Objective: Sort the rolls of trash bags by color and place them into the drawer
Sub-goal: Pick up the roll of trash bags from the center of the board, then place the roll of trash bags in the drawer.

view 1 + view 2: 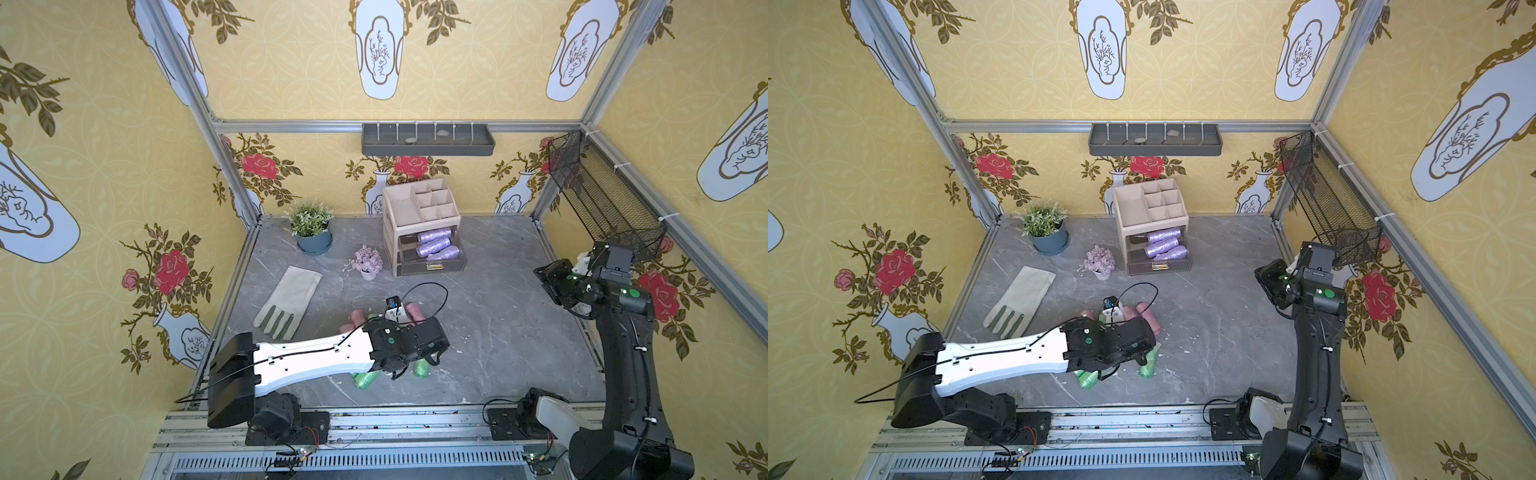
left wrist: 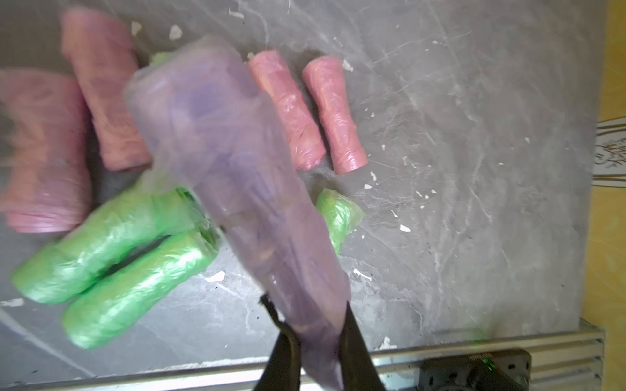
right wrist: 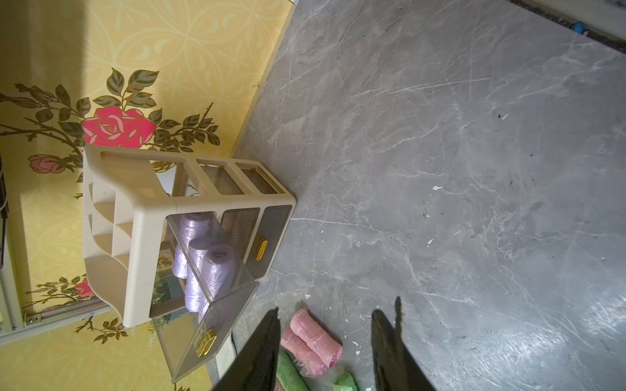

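Left fingers clamped one end of the purple crinkly-film roll above the green rolls; judged light, squashy, slippery, safer gripped mid-body; right fingers stood apart, empty.

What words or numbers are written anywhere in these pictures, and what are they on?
No readable text anywhere.
Pink rolls, green rolls, purple roll: plain film, no labels.
Drawer unit: no brand; gold handles blank.
Green dots: blank.
Small circuit boards: too small to read.
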You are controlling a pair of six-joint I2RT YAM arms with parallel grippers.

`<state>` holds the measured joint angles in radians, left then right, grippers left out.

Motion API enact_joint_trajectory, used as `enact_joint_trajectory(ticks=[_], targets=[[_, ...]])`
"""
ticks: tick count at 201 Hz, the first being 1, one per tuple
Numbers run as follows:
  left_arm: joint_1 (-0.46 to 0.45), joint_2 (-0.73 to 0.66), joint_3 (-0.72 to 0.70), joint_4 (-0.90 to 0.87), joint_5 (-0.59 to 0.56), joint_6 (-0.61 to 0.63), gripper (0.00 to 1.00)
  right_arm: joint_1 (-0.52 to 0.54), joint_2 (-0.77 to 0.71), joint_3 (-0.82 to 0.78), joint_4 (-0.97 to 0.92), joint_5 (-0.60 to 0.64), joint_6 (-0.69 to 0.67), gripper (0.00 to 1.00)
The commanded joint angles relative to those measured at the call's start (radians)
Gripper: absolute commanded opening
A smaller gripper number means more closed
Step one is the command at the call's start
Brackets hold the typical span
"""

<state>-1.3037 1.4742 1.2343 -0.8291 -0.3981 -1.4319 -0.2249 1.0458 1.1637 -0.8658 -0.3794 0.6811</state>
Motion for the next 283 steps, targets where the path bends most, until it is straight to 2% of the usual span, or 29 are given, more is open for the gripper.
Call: enact_joint_trajectory(ticks=[1,23,43,53,114,146,193,221,283], targets=[[-0.006,-0.064,0.052,-0.141,-0.03,0.153,0.0,-0.001,-0.004,0.008,0.003,-0.018,0.02,0.45],[-0.004,-0.081,0.179,-0.249,0.003,0.286,0.0,-0.002,-0.009,0.01,-0.001,-0.026,0.028,0.45],[0.026,-0.055,0.337,-0.352,0.071,0.424,0.0,-0.001,-0.012,0.014,-0.008,-0.028,0.03,0.45],[0.054,-0.033,0.413,-0.385,0.144,0.5,0.0,-0.001,-0.014,0.016,-0.011,-0.032,0.032,0.45],[0.265,0.155,0.845,-0.631,0.438,0.68,0.0,-0.002,-0.036,0.022,-0.033,-0.039,0.035,0.45],[0.37,0.242,0.954,-0.614,0.665,0.733,0.0,-0.006,-0.031,0.025,-0.035,-0.058,0.034,0.45],[0.504,0.35,1.129,-0.626,0.811,0.745,0.0,-0.008,-0.029,0.012,-0.029,-0.076,0.033,0.45],[0.558,0.391,1.138,-0.605,0.831,0.743,0.0,-0.01,-0.029,-0.005,-0.021,-0.078,0.03,0.45],[0.601,0.5,1.185,-0.582,0.865,0.762,0.0,-0.016,-0.013,-0.022,-0.01,-0.078,0.017,0.45]])
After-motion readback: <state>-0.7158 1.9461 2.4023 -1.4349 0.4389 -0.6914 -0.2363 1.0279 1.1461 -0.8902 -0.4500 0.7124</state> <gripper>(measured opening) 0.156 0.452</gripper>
